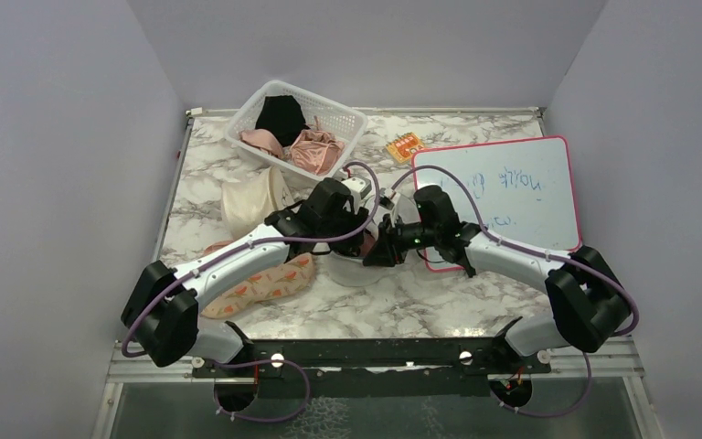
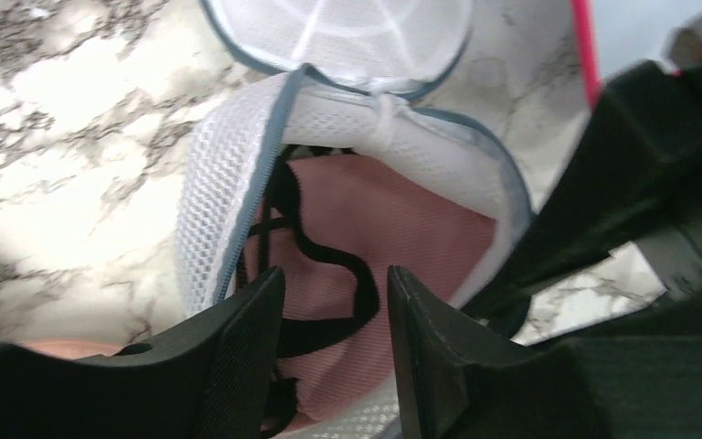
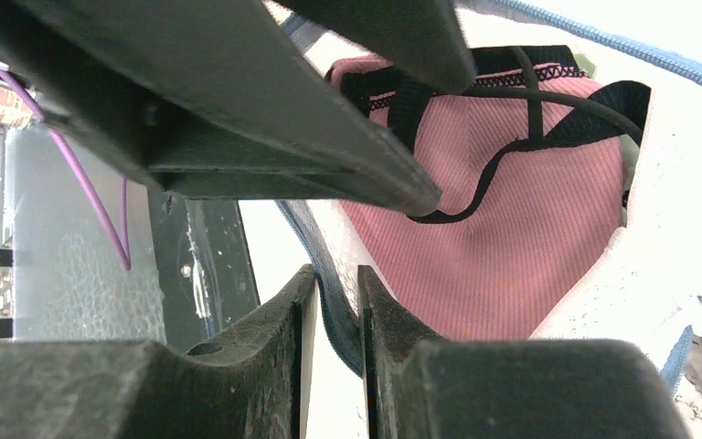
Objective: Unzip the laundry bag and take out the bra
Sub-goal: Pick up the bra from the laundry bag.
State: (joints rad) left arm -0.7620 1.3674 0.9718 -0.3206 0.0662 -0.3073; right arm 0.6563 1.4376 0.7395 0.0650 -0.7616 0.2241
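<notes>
The laundry bag [image 1: 356, 268] sits mid-table under both grippers, unzipped. Its round mesh lid [image 2: 347, 37] is flipped back from the white mesh wall [image 2: 210, 201]. Inside lies the pink ribbed bra [image 2: 411, 229] with its black strap [image 2: 329, 251]. My left gripper [image 2: 334, 288] hovers at the bag mouth, its fingers part open above the bra [image 3: 512, 247] and strap. My right gripper [image 3: 329, 283] is shut on the bag's grey-blue zip rim [image 3: 334, 302] at the near side, holding the bag [image 3: 676, 229] open. In the top view both grippers [image 1: 370, 242] meet over the bag.
A white basket [image 1: 347, 117] with pink and black garments stands at the back. A cream cylindrical bag [image 1: 251, 199] and a flat peach floral pouch [image 1: 260, 285] lie to the left. A red-framed whiteboard [image 1: 503, 197] lies on the right, an orange box [image 1: 405, 146] behind it.
</notes>
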